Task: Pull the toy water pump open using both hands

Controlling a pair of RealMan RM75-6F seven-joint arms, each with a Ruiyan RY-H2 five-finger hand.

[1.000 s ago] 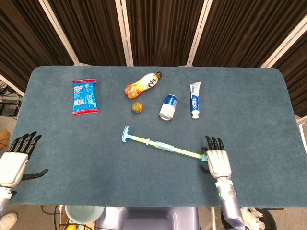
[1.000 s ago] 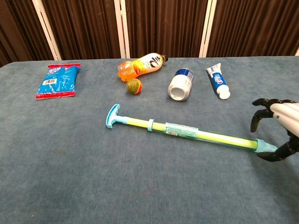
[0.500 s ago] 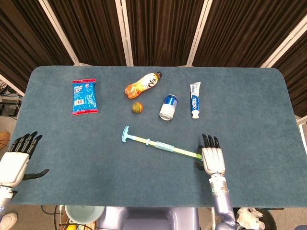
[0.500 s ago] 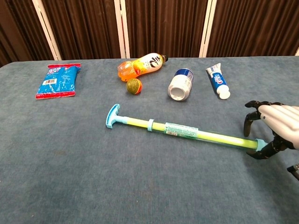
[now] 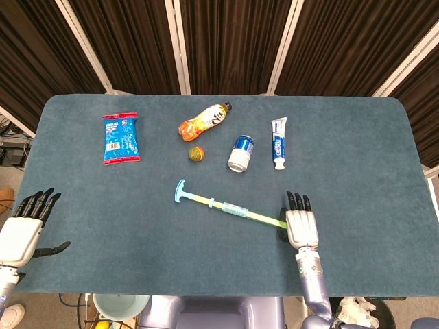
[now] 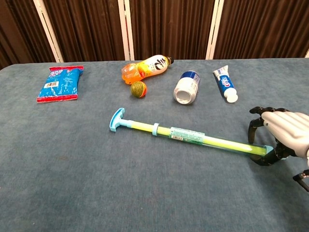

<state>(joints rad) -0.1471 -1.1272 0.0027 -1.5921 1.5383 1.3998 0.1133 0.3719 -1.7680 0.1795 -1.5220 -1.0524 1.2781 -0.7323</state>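
The toy water pump [image 5: 230, 208] lies flat near the middle of the table [image 5: 357, 137], its T-handle toward 10 o'clock and its far end toward 4 o'clock in the head view. The right hand [image 5: 301, 224] sits over that 4 o'clock end, palm down. From above, the back of the hand covers the pump's tip, so the fingers' hold cannot be judged there. The chest view fills this in: the right hand [image 6: 277, 136] arches over the tip with its dark fingertips [image 6: 255, 126] curled down on the far side of the tube and the thumb at the near side, the tube passing between them; whether they actually press the tube I cannot tell.

The left hand [image 5: 24, 229] shows only in the head view, at 8 o'clock over the table's edge, fingers spread and holding nothing, well apart from the pump.

Beyond the pump, toward 12 o'clock, lie an orange bottle [image 5: 204, 121], a small ball [image 5: 197, 153] just below it, a can [image 5: 240, 153] on its side and a toothpaste tube [image 5: 278, 142]. A blue snack packet [image 5: 121, 138] lies at 10 o'clock.
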